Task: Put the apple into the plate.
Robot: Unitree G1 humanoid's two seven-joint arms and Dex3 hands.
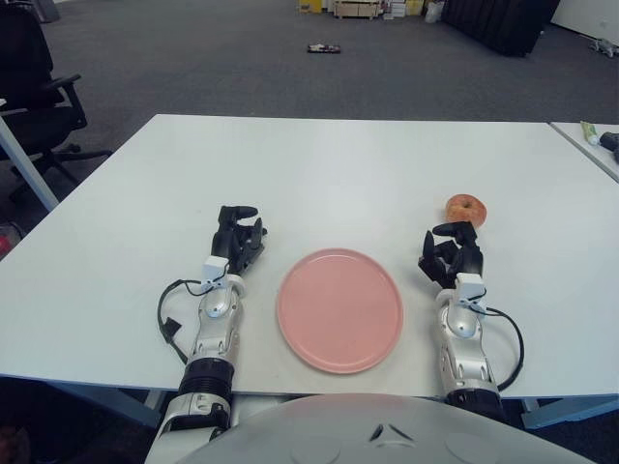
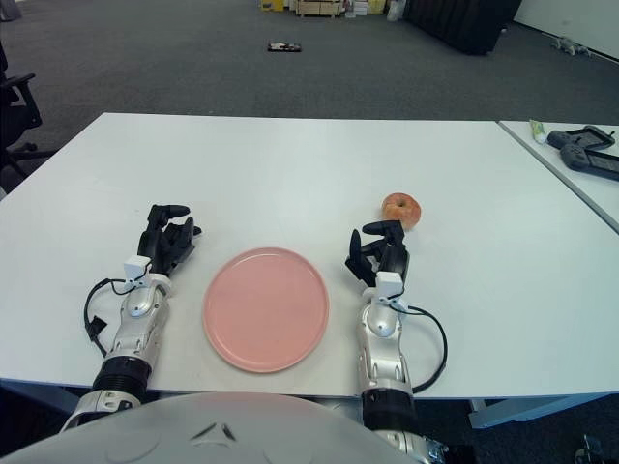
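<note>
A reddish-orange apple point(image 1: 465, 207) sits on the white table point(image 1: 348, 174), right of centre. A round pink plate point(image 1: 340, 309) lies empty near the table's front edge, between my two hands. My right hand point(image 1: 452, 253) is just above the table just right of the plate, its fingers relaxed and holding nothing, with the fingertips just short of the apple's near side. My left hand point(image 1: 238, 240) shows beside the plate on its left, fingers relaxed and holding nothing.
A second table point(image 2: 580, 179) stands to the right with a dark device point(image 2: 585, 150) and a small tube point(image 2: 538, 129) on it. A black office chair point(image 1: 34, 87) stands at the far left.
</note>
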